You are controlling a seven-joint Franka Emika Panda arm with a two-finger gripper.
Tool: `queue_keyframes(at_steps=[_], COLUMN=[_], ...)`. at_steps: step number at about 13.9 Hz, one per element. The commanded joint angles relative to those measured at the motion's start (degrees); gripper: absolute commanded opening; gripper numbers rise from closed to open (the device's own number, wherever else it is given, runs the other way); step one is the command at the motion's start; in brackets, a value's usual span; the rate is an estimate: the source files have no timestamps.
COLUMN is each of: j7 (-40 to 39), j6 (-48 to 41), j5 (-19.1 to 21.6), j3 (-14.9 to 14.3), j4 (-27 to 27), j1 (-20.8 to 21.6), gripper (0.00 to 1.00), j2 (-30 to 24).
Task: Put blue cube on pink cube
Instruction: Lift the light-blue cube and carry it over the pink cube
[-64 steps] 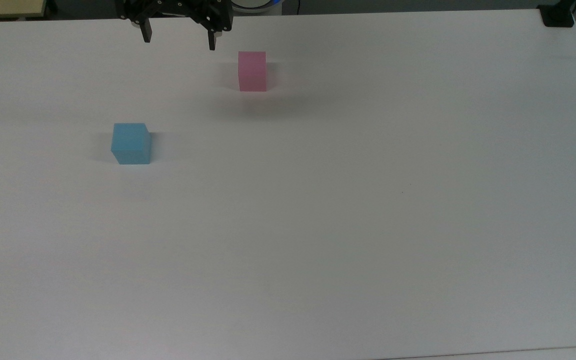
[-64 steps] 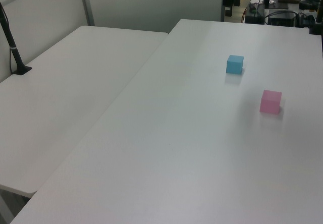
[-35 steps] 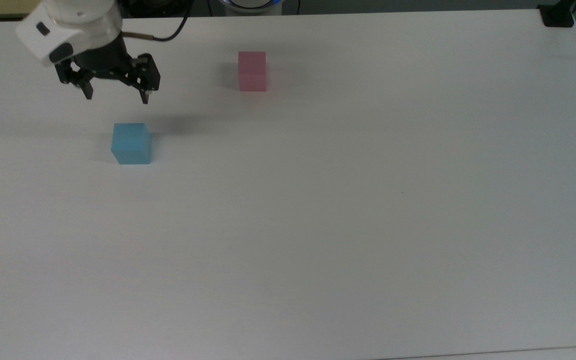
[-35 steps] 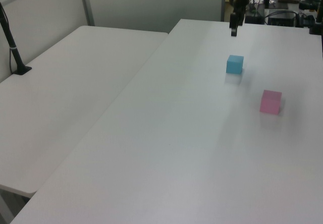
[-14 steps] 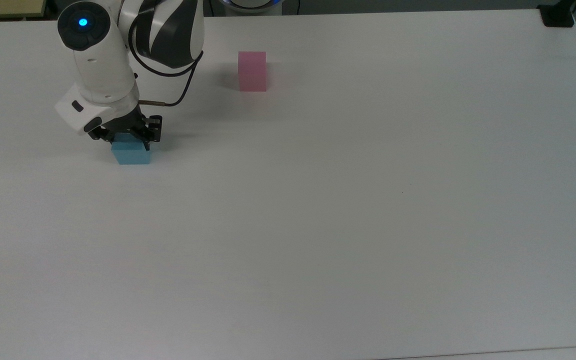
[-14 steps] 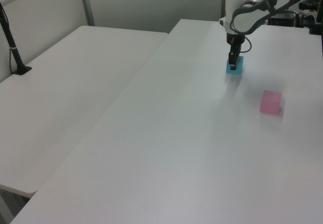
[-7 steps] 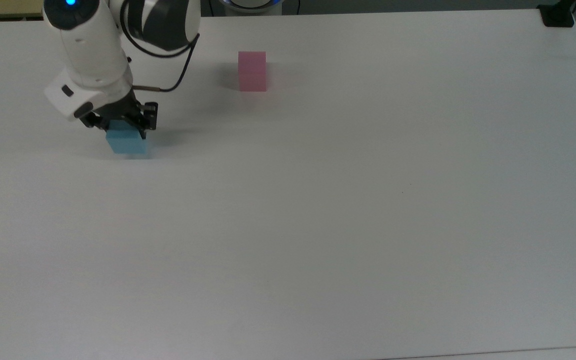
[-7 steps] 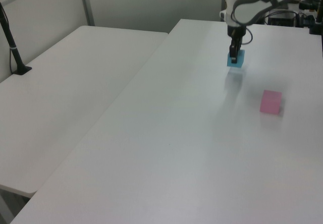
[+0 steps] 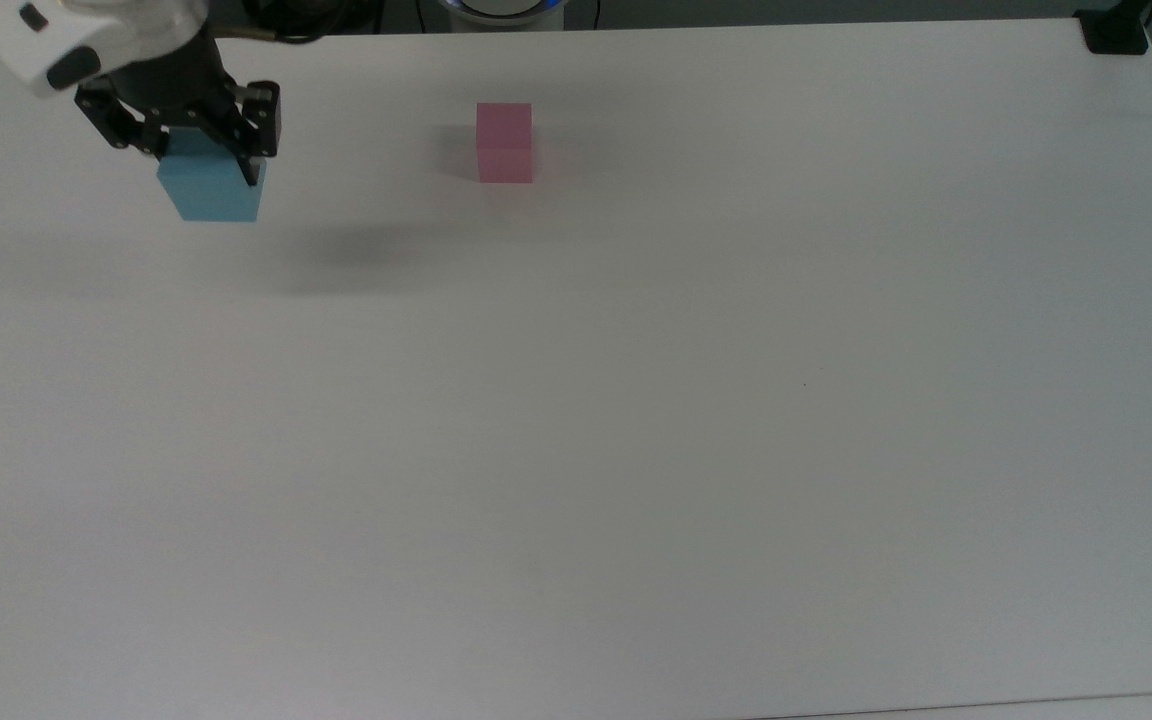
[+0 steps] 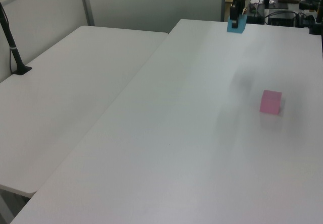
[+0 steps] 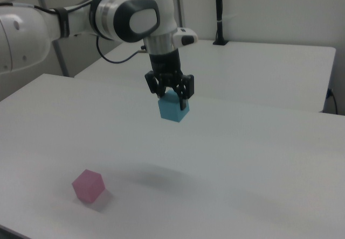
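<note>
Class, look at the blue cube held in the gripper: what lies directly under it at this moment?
The blue cube hangs in the gripper, clear of the white table; beneath it is bare tabletop with a soft shadow. The pink cube sits apart. The fingers cover part of its top.

Gripper (image 9: 204, 165) has lifted blue cube (image 9: 211, 192) off table (image 9: 636, 400)

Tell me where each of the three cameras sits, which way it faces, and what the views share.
Top view: high over the table, looking down; gripper at upper left.
Left view: raised off one short end, looking along the table toward the gripper at the far end.
Right view: lower, from the opposite side; white arm reaches in from its left.
Shared: the gripped, lifted blue cube and the pink cube resting on the table.
</note>
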Motion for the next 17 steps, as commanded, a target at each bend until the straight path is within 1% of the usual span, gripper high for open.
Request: queue_keyframes(at_steps=[1,3,7,9,13,14,16,17], j7=[1.4,1.5,10.0,12.1,13.0,12.9,13.1,14.1], j6=[-2.2,-2.1,-1.7,-1.8,-1.9,-1.8,-1.9,-1.9], j5=[0.8,0.8,0.7,0.7,0.7,0.7,0.2,0.0], j3=[-0.1,-0.1,0.0,0.0,0.0,0.0,0.0,0.0], j4=[1.9,1.5,-2.2,-5.8,-14.4,-19.3,-25.8,-28.1], j1=[1.2,1.8,9.1,12.6,17.2,19.2,22.1,23.1], gripper=[0.19,0.19,0.19,0.19,0.19,0.19,0.19,0.19], j2=[-0.7,-1.1,-5.0,-8.6,-16.5,-20.8,-26.1,-27.9])
